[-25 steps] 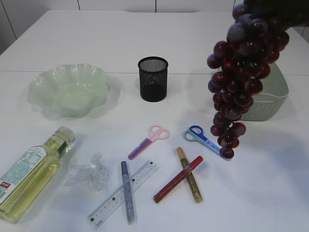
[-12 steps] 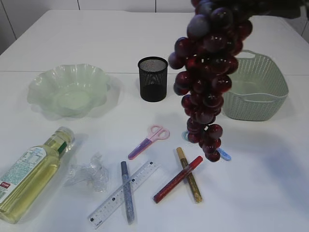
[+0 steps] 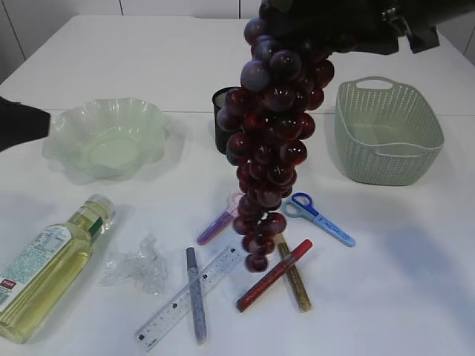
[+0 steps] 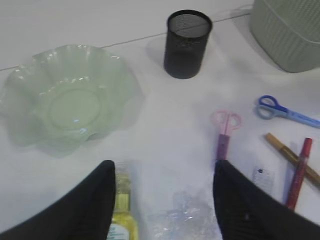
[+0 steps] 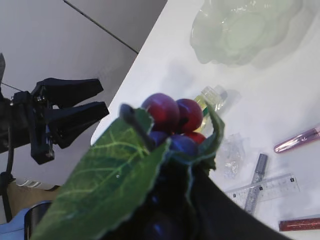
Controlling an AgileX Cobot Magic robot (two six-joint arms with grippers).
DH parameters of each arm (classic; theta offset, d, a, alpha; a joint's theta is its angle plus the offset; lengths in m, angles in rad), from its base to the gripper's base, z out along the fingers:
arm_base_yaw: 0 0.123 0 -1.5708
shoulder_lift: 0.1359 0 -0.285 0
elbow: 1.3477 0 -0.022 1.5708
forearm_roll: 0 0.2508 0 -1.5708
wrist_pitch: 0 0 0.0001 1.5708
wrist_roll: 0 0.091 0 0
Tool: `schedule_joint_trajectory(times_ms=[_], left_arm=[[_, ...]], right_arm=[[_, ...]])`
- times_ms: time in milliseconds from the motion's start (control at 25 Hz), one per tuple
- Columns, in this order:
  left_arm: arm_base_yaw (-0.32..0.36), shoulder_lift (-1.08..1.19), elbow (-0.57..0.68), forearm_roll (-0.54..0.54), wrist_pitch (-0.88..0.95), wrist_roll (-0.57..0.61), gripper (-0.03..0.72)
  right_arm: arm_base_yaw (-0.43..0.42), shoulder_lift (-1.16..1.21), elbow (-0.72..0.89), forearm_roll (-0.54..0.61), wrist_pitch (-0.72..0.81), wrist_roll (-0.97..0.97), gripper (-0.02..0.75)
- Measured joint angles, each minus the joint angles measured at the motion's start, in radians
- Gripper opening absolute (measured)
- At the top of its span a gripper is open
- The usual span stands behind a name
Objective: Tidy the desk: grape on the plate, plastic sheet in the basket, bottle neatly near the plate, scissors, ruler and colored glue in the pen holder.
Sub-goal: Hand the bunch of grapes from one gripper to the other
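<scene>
The right pincer (image 5: 170,165) is clamping the dark-red grape bunch (image 3: 271,141) by its top, dangling it above the white desk (image 3: 415,282); the left pincer (image 4: 162,200) is standing open, gripping nothing.

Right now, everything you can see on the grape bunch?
The grape bunch is a long cluster of glossy dark red and purple grapes, plastic-looking, with green leaves at the top in the right wrist view. It hangs upright in the air, lifted clear of the table, held from its top by the right gripper, whose jaws are hidden by the leaves. In the exterior view it hangs in front of the pen holder, right of the plate. Nothing else touches it.
</scene>
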Motion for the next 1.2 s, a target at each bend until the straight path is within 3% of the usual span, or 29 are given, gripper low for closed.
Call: schedule_joint_trajectory(times_ms=[360,560,840,1200], left_arm=[[-0.37,0.036,0.0,-0.049,-0.24,0.021,0.449],[-0.527,0.089,0.0,-0.052,-0.387,0.023,0.459],[-0.588,0.157,0.0,-0.081,-0.538,0.024,0.61],[-0.589,0.277,0.0,-0.093,-0.708,-0.069,0.626]], right_arm=[[0.0,0.029,-0.001,0.0,-0.029,-0.026,0.197],[0.0,0.034,-0.029,0.007,-0.045,-0.05,0.197],[0.0,0.034,-0.096,0.015,-0.058,-0.053,0.197],[0.0,0.034,-0.097,0.043,-0.054,-0.056,0.197]])
